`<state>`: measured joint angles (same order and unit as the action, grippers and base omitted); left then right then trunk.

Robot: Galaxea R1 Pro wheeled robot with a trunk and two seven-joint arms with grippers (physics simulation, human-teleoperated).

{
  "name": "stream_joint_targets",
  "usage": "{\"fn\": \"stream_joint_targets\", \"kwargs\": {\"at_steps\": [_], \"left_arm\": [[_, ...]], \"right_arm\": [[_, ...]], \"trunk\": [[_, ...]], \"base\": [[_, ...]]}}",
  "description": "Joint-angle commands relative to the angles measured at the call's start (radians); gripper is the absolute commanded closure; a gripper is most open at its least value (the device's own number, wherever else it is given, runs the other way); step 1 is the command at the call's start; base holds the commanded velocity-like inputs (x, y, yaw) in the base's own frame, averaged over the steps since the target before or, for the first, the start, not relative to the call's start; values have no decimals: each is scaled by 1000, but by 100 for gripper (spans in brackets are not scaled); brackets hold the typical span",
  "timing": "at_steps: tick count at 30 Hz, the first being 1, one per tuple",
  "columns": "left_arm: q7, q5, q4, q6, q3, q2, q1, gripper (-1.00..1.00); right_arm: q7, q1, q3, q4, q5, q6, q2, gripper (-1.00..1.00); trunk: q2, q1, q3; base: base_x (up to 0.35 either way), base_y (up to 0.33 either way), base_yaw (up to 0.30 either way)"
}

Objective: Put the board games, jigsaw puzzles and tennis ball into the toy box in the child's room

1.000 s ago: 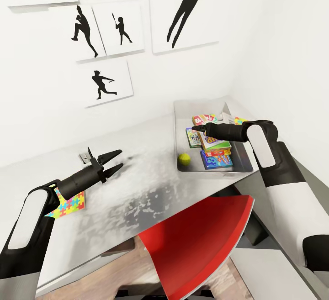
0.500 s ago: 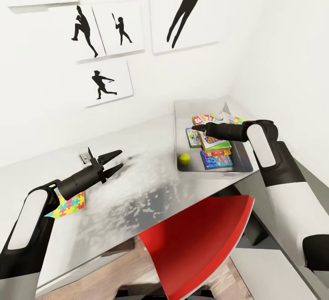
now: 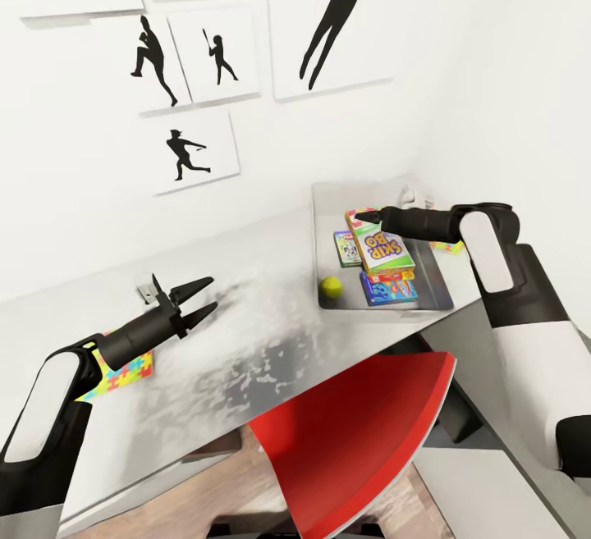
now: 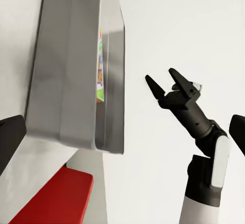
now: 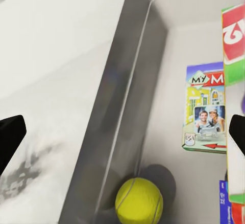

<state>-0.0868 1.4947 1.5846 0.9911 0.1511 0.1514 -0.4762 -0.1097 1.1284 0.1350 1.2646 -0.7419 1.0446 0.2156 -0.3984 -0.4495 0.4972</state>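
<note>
The grey toy box (image 3: 322, 227) sits at the table's (image 3: 246, 342) right end. Inside lie the white-green SKIP-BO board game (image 3: 382, 248), a blue one (image 3: 389, 286), a small printed one (image 3: 347, 248) and the tennis ball (image 3: 331, 285). My right gripper (image 3: 370, 216) hovers open over the SKIP-BO box, holding nothing; the left wrist view shows its spread fingers (image 4: 176, 76). The ball (image 5: 139, 201) lies in the box's corner. One jigsaw puzzle (image 3: 127, 373) lies on the table, partly under my left arm. Another (image 3: 446, 246) peeks out behind my right forearm. My left gripper (image 3: 199, 297) is open above the tabletop.
A red chair (image 3: 361, 432) is tucked under the table's front edge. A small grey object (image 3: 150, 285) sits just behind my left gripper. White walls with black silhouette pictures (image 3: 185, 149) close the back and right. Wood floor (image 3: 246, 481) shows below.
My right arm has drawn back to the right and slightly up, uncovering the SKIP-BO box. My left arm has sunk a little, down and to the left.
</note>
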Motion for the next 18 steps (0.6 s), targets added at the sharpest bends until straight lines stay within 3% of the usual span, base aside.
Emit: {"fn": "stream_joint_targets", "kwargs": {"at_steps": [1,18], "left_arm": [[-9,-8,0,4,2,0,1,-100],[-24,-3,5,3,3,3,6,-100]], "right_arm": [[-10,2,1,6,11,3,2,-100],[-10,5,-12,91,8,3,12,-100]], "trunk": [[-2,-1,1],[-2,-1,0]], "base": [[0,0,0],[0,0,0]]}}
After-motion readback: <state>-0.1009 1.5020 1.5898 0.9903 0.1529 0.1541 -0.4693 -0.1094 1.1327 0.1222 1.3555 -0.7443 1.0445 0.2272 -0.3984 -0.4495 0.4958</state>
